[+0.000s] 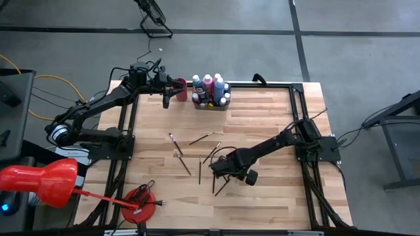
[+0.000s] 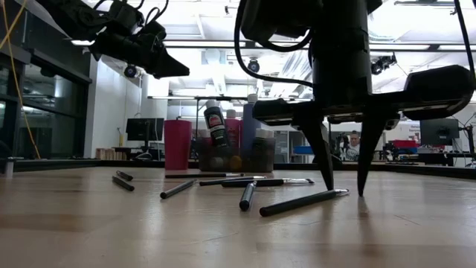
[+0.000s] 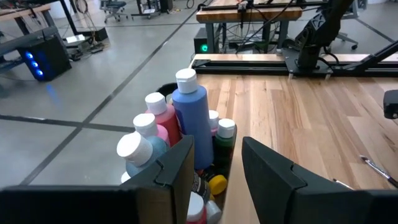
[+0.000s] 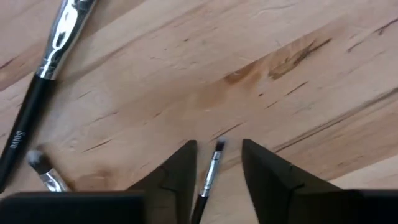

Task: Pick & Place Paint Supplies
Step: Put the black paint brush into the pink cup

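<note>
Several thin dark-handled paintbrushes [image 1: 186, 164] lie flat, scattered over the middle of the wooden table. My right gripper [image 2: 346, 190] points straight down there, open, with one finger on each side of a thin brush's [image 4: 210, 171] silver ferrule end and its fingertips close to the wood. That same brush [image 2: 301, 202] lies flat in the low view. The paint bottles [image 1: 211, 87] stand upright in the grey tray [image 1: 211, 104] at the far edge, beside the pink cup [image 1: 178, 87]. My left gripper [image 3: 217, 163] hovers open near the cup, raised above the table and facing the bottles [image 3: 189, 118].
A larger brush [image 4: 37, 99] and another brush tip [image 4: 43, 168] lie close beside my right gripper. A red desk lamp [image 1: 140, 203] sits on the near left corner. Black frame rails [image 1: 302, 124] run along the table's sides. A person [image 2: 353, 145] sits far behind the table.
</note>
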`<state>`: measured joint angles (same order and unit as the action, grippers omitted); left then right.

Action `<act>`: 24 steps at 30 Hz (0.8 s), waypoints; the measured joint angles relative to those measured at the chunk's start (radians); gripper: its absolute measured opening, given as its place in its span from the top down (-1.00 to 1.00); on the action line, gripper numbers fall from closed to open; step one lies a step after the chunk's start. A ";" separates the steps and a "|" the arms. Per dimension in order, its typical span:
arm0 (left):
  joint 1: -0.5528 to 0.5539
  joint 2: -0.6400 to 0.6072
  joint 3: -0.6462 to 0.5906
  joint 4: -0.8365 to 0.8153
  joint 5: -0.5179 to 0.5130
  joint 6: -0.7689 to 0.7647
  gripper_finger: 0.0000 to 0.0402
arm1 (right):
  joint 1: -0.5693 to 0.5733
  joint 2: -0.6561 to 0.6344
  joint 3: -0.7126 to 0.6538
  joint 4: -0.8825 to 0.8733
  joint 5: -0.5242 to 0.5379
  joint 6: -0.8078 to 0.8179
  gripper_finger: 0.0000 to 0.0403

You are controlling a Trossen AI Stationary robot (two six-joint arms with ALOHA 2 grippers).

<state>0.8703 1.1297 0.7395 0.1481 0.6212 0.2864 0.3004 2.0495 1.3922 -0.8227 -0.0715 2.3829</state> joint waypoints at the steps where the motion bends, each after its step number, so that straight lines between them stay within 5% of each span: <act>1: 0.000 0.000 0.000 -0.001 0.000 0.000 0.34 | 0.000 0.000 0.000 0.001 0.001 -0.002 0.50; 12: 0.000 0.000 0.000 -0.001 0.000 0.001 0.34 | 0.001 0.002 -0.001 -0.006 0.011 -0.036 0.95; 24: 0.000 0.000 0.000 -0.001 0.000 0.001 0.34 | -0.018 -0.007 -0.002 -0.012 0.070 -0.257 0.98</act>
<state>0.8703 1.1297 0.7395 0.1467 0.6212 0.2874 0.2827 2.0421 1.3899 -0.8345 -0.0011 2.1255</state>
